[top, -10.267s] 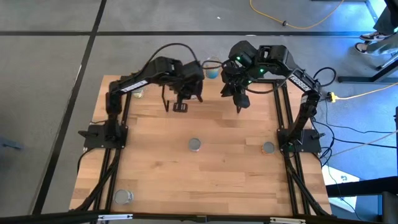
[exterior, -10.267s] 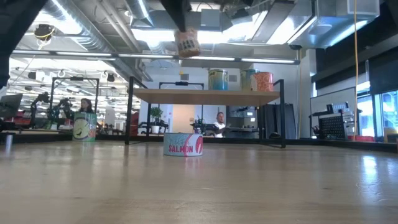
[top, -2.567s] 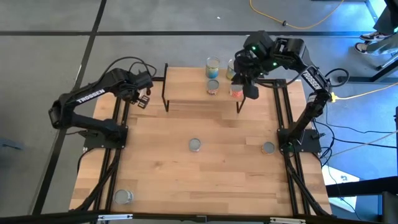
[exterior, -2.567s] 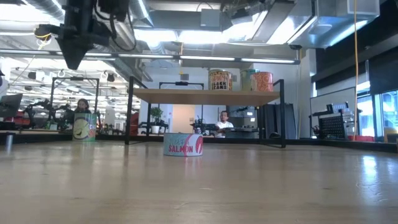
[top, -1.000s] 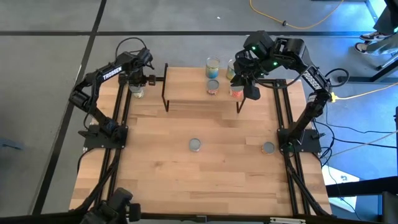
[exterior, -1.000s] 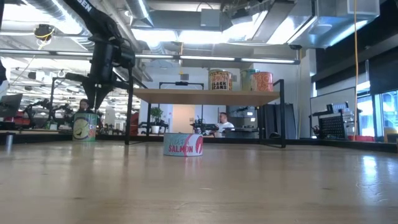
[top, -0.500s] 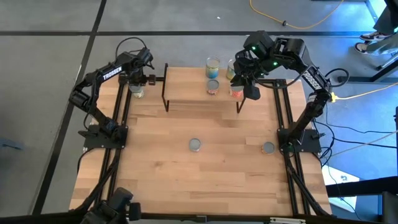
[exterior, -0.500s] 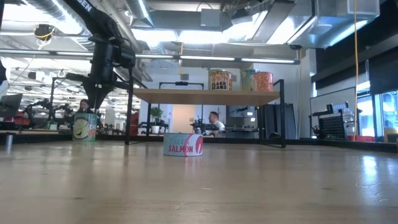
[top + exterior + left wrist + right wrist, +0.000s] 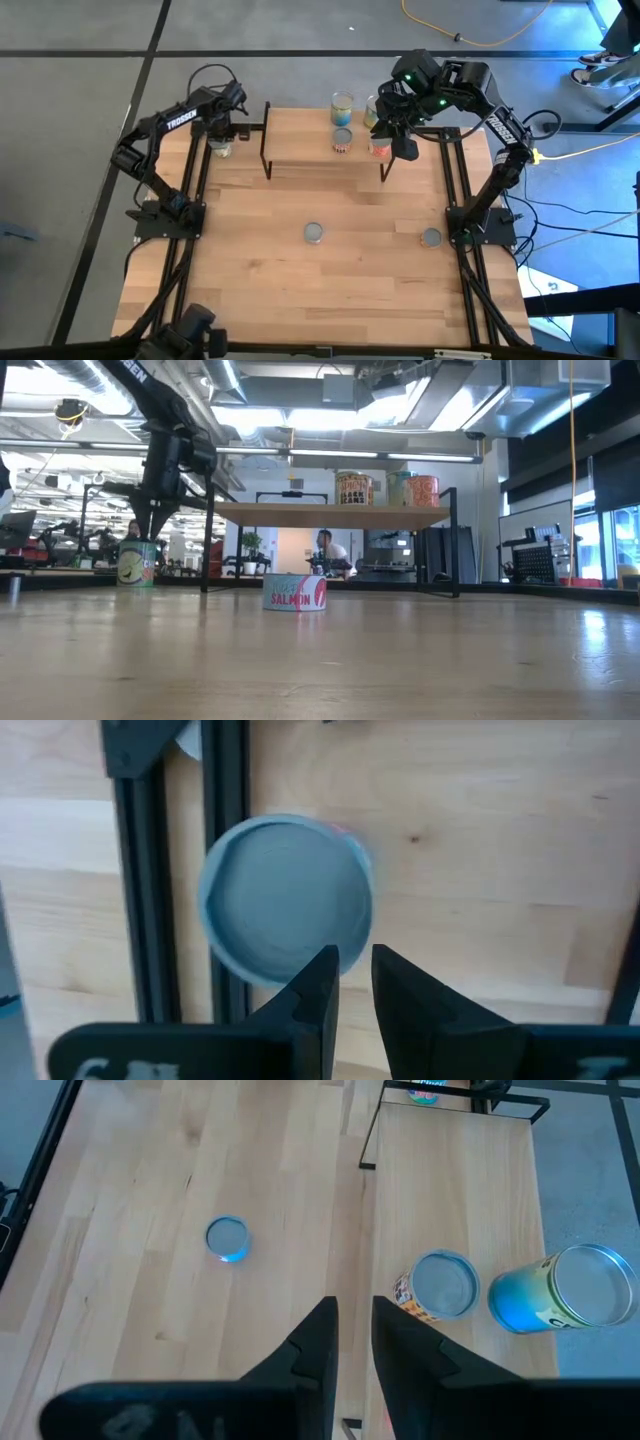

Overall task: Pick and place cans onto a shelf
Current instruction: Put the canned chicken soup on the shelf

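Note:
A green-labelled can [image 9: 135,563] stands upright on the table's far left corner; it also shows in the high view [image 9: 220,149], and its silvery top shows in the left wrist view [image 9: 285,898]. My left gripper [image 9: 150,532] [image 9: 355,965] hovers just above it, fingers pointing down and slightly open, touching nothing. The shelf [image 9: 330,513] stands at the table's far middle [image 9: 268,140] and carries several cans [image 9: 342,140] [image 9: 352,488]. My right gripper [image 9: 404,148] [image 9: 355,1320] waits slightly open and empty above the shelf's right end.
A low salmon can [image 9: 295,592] [image 9: 314,233] stands in front of the shelf. Another can [image 9: 431,238] stands near the right rail. A dark object [image 9: 190,328] shows at the near left corner. Black rails [image 9: 215,780] run beside the green can.
The left arm has moved across and down, the right arm only slightly. A person in the room behind the table has walked toward the low view's left.

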{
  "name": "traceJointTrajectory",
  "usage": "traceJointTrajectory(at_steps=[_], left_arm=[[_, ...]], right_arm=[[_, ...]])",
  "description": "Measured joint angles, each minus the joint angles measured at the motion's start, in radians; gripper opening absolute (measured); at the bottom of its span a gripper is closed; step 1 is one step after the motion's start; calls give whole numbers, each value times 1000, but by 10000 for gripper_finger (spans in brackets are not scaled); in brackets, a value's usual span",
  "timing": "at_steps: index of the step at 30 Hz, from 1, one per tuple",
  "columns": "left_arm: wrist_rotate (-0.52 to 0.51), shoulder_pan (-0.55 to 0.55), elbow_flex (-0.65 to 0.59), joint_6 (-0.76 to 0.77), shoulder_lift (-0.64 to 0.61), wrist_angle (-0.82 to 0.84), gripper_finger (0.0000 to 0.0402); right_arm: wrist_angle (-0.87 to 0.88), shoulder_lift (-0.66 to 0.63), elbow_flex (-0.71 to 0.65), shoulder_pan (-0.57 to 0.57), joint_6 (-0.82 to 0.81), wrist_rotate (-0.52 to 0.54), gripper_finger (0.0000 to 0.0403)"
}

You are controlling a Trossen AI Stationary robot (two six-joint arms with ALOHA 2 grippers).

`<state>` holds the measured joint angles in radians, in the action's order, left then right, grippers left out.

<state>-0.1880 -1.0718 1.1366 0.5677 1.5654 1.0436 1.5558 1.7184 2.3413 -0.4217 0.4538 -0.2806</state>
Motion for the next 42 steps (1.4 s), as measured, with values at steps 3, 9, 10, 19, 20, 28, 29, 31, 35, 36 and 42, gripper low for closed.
traceJointTrajectory(at_steps=[3,9,10,19,20,28,29,31,35,36,42], left_arm=[[3,0,-25,-1,0,-33,57],[-7,0,-26,-27,0,-59,57],[-9,0,-26,-36,0,-60,57],[-9,-2,-26,-54,5,-58,57],[-8,-2,-26,-53,13,-57,57],[-7,-1,-19,-73,72,-40,52],[-6,0,-19,-90,72,-41,46],[-6,0,-20,-120,72,-42,26],[-2,0,-21,-134,73,-36,11],[-1,1,-21,-135,72,-31,10],[5,13,-30,-152,15,-21,8]], right_arm=[[0,0,0,0,0,0,67],[0,0,0,0,0,0,67],[0,0,0,0,0,0,67],[0,0,0,0,0,0,67],[0,0,0,0,0,0,67],[0,0,0,0,0,0,67],[0,0,0,0,0,0,67],[0,0,0,0,0,0,67],[0,0,0,0,0,0,67],[0,0,0,0,0,0,67],[0,0,0,0,0,0,67]])
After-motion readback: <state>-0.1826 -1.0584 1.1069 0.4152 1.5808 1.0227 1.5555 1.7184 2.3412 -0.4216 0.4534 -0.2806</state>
